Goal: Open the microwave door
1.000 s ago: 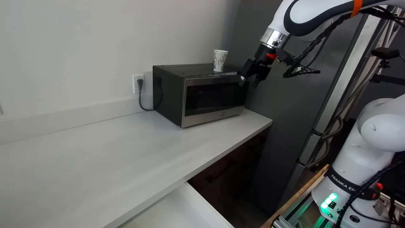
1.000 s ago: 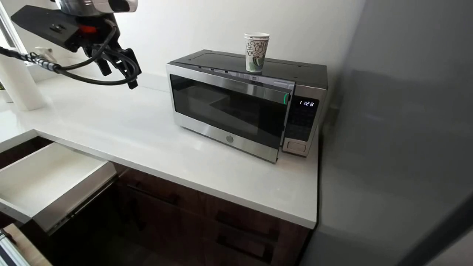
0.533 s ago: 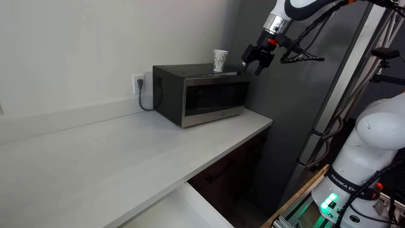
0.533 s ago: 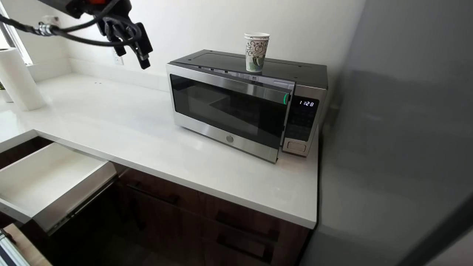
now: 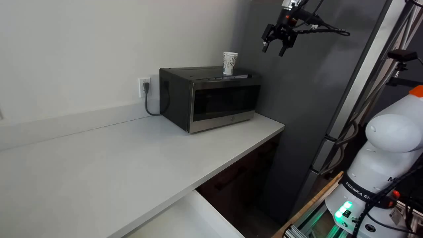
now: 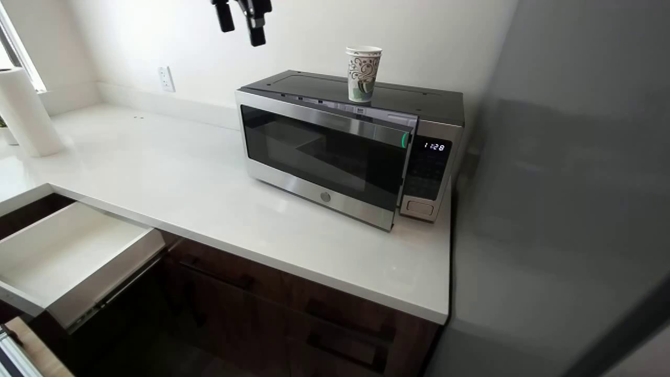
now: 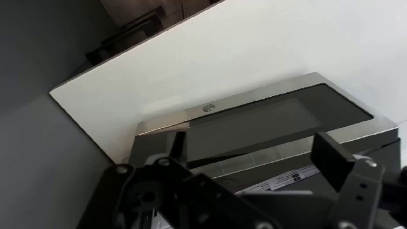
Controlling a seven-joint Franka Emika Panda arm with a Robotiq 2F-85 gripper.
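Raised end effector (image 5: 274,49), with the microwave door (image 6: 322,159) standing ajar

In both exterior views the end effector sits higher than a second earlier; it now hangs at a level above the microwave (image 5: 210,99), touching no part of it. Over the same interval the microwave and its door show no shift. The change thus lies in the end effector alone and suggests repositioning or withdrawal rather than a pull; the door appears unlatched but only slightly parted, so a wider swing probably remains. In the wrist view the fingers (image 7: 332,159) are spread wide, with nothing between them.

The microwave rests on the white surface (image 6: 204,167), its control panel (image 6: 429,170) at the end beside the tall grey cabinet (image 5: 297,99). Its long axis lies level, from that end to the opposite one. The microwave door stands upright across the front, wider than tall, its long axis nearly parallel to the microwave's and its face turned away from the wall (image 5: 99,49) behind. The edge next to the control panel projects from the microwave, whereas the far edge lies close against it and is presumably hinged.
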